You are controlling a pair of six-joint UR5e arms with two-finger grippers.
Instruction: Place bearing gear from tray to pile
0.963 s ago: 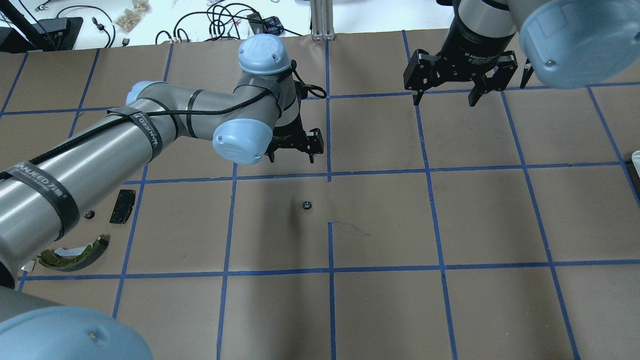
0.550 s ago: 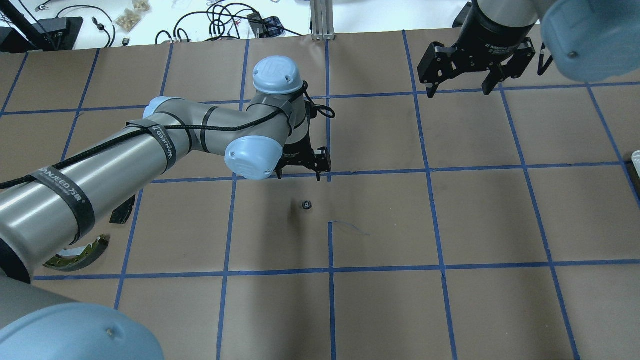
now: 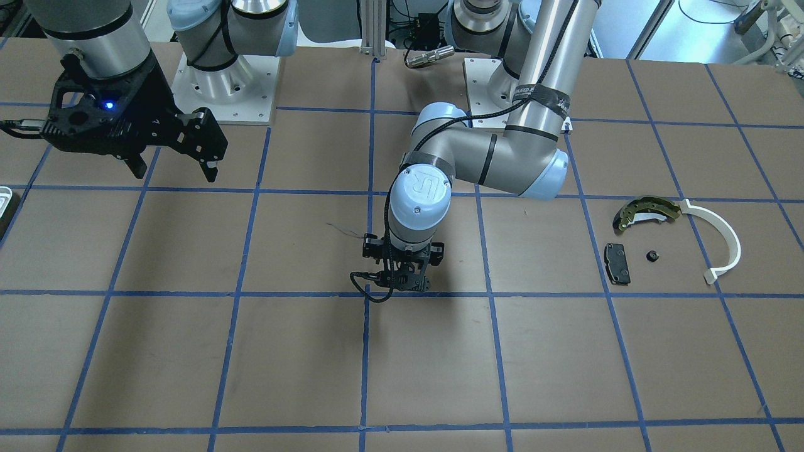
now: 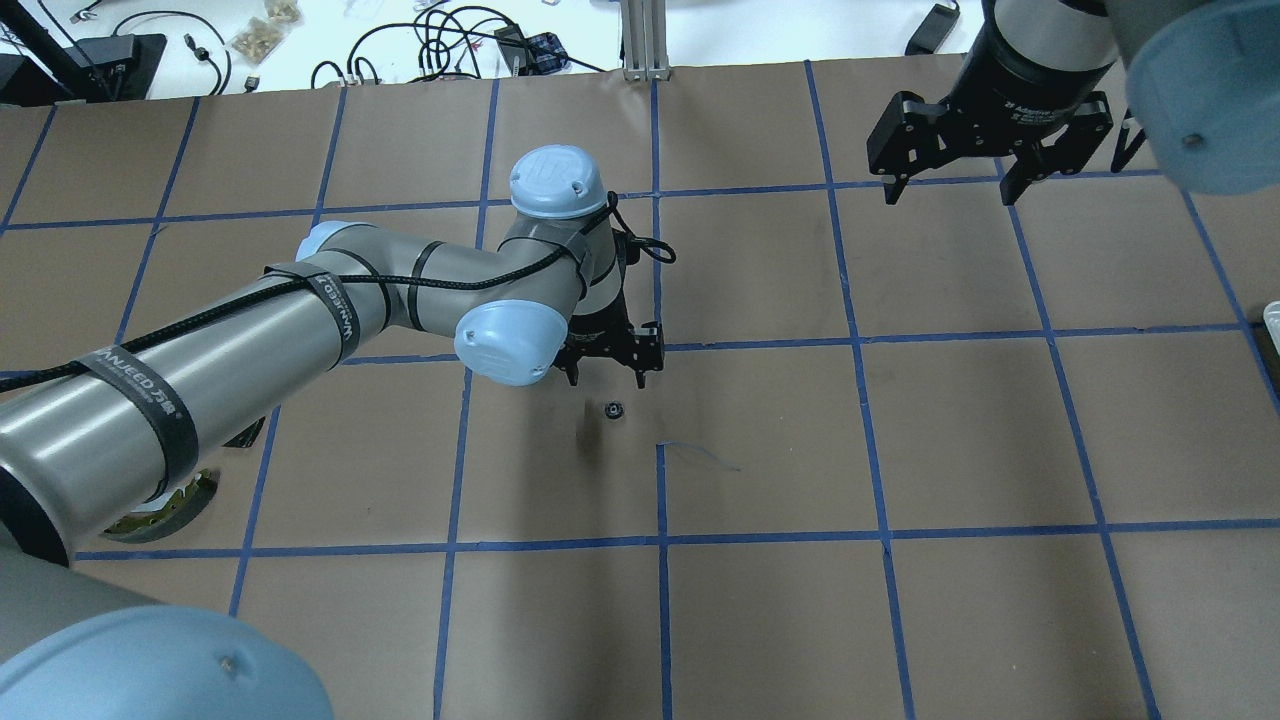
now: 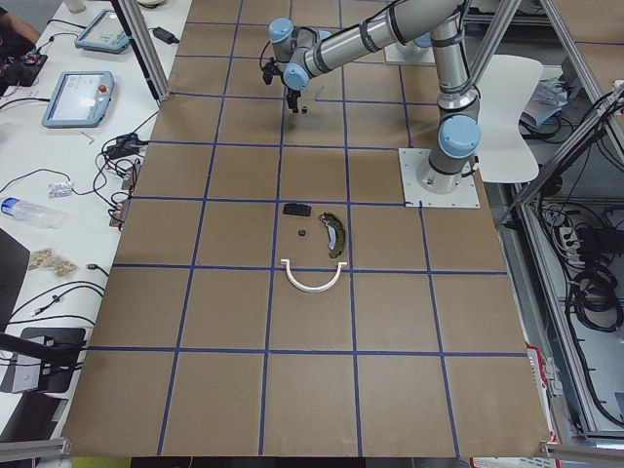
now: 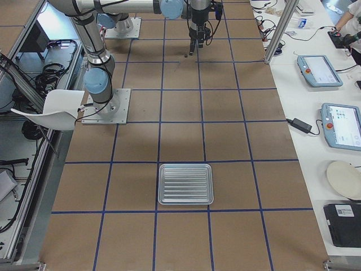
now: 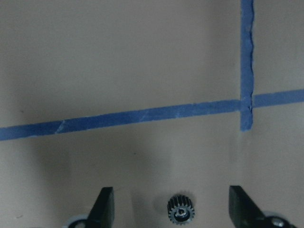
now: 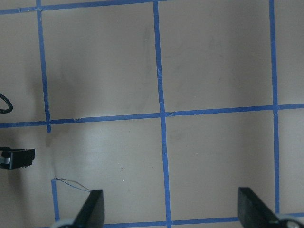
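The bearing gear [image 4: 613, 410], small, dark and toothed, lies on the brown table paper, apart from the tray. My left gripper [image 4: 608, 380] is open just above it. In the left wrist view the gear [image 7: 181, 211] sits between the open fingers [image 7: 103, 207]. My right gripper [image 4: 950, 195] is open and empty at the far right, high over the table. The tray [image 6: 185, 183] is a ribbed metal tray and holds nothing. The pile has an olive brake shoe [image 3: 647, 210], a white arc [image 3: 722, 242], a black pad [image 3: 617, 262] and a small dark part [image 3: 653, 255].
Blue tape lines grid the table. A loose thread [image 4: 700, 455] lies right of the gear. The tray's rim [image 4: 1272, 320] shows at the overhead view's right edge. Cables and benches stand beyond the far table edge.
My left gripper has moved toward the gear and come down close over it. My right gripper has moved right and away, still open. The gear has not moved.
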